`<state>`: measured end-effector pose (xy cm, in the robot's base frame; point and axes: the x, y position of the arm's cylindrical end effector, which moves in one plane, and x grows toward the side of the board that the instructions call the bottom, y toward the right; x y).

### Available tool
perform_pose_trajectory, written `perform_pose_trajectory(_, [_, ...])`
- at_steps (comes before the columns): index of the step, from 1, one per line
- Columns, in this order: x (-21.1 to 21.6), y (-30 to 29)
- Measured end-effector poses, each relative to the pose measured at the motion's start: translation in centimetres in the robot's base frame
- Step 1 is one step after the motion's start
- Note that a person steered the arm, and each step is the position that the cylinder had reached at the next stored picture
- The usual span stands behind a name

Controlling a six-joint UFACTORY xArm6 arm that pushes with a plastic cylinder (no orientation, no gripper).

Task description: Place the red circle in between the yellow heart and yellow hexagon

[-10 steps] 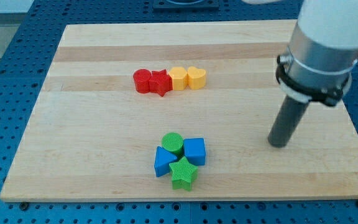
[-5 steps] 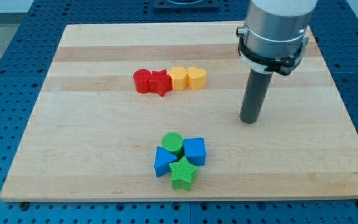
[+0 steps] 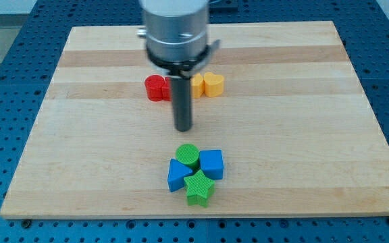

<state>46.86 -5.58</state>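
A row of blocks lies in the board's upper middle. The red circle (image 3: pixel 155 88) is at the row's left end. The rod hides the red star beside it. The yellow hexagon (image 3: pixel 198 84) shows only partly behind the rod, and the yellow heart (image 3: pixel 213 84) is at the right end, touching it. My tip (image 3: pixel 183 128) rests on the board below the row, a little right of the red circle and apart from all blocks.
A cluster sits lower on the wooden board (image 3: pixel 80 155): a green circle (image 3: pixel 187 155), a blue cube (image 3: pixel 211 164), a blue triangle (image 3: pixel 177 175) and a green star (image 3: pixel 198 187). The tip is just above the green circle.
The rod has swept from the board's right side leftward across it, and now stands in front of the block row, hiding the red star. No block has moved.
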Motion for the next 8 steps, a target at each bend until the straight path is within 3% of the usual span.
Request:
perform_pose_trajectory(2, [-3.7,-7.5])
perform_pose_trajectory(3, [-7.4,-7.2])
perform_pose_trajectory(4, [-9.4,-3.9])
perform_pose_trajectory(8, [-6.8,8.6])
